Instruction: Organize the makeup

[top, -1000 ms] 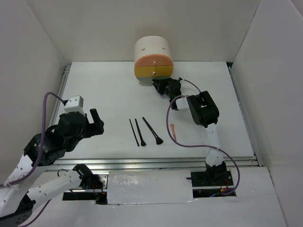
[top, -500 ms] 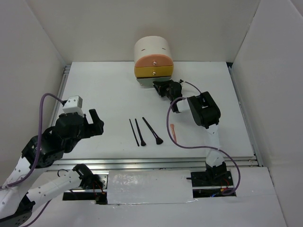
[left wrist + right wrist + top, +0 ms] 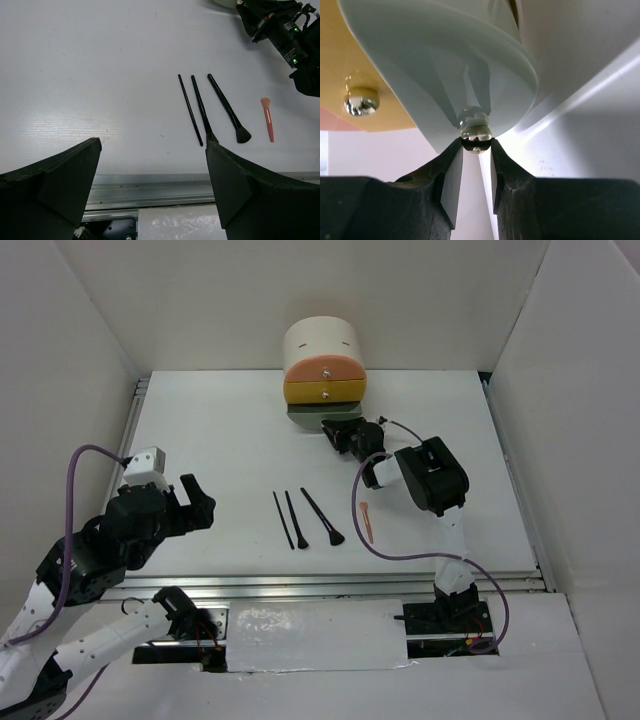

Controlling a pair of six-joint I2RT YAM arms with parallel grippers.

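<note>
My right gripper point(image 3: 341, 431) is shut on the small shiny knob point(image 3: 475, 129) of the pale green bottom drawer point(image 3: 445, 65) of the cream organizer point(image 3: 322, 343). That drawer point(image 3: 305, 417) stands partly pulled out. Two thin black sticks point(image 3: 282, 520) point(image 3: 292, 518), a black flared-head brush point(image 3: 322, 516) and a salmon-pink stick point(image 3: 366, 521) lie side by side on the white table. They also show in the left wrist view: sticks point(image 3: 190, 109) point(image 3: 201, 107), brush point(image 3: 228, 108), pink stick point(image 3: 268, 119). My left gripper point(image 3: 195, 502) is open and empty, left of them. The grey box and teal stick are out of view.
The orange top drawer point(image 3: 323, 368) and yellow middle drawer point(image 3: 325, 392) are closed. White walls enclose the table on three sides. A metal rail point(image 3: 150, 187) runs along the near edge. The right arm's purple cable point(image 3: 400, 552) loops over the table around the pink stick.
My right gripper has drawn back toward the near side with the knob, and the bottom drawer has slid out. My left arm has drifted slightly left and nearer.
</note>
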